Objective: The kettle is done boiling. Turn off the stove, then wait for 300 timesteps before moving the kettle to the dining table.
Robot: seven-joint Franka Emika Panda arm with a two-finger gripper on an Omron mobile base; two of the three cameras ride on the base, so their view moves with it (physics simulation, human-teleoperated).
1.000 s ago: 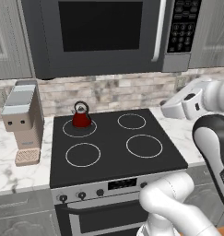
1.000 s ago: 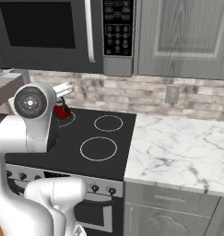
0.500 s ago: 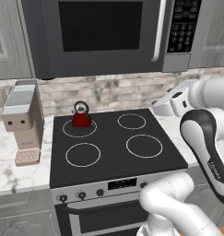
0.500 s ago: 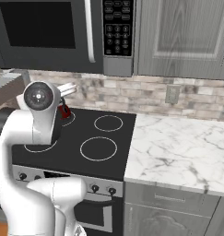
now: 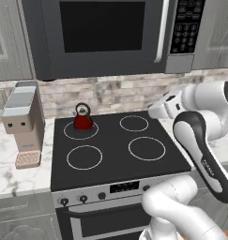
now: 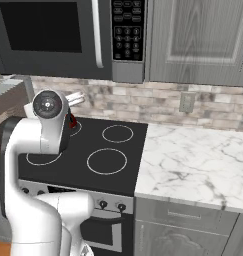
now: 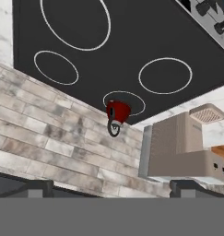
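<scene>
red kettle (image 5: 82, 121), black stove (image 5: 110, 154) with white rings

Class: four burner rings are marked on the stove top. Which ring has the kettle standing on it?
The rear left ring, nearest the coffee machine. The red kettle stands on it; the other three rings are bare.

In the right base view, most of the kettle (image 6: 71, 121) was hidden behind the arm's joint, and the coffee machine (image 6: 8, 100) was cut off by the left edge. The stove knobs (image 5: 64, 201) were too small for their settings to be read.
</scene>
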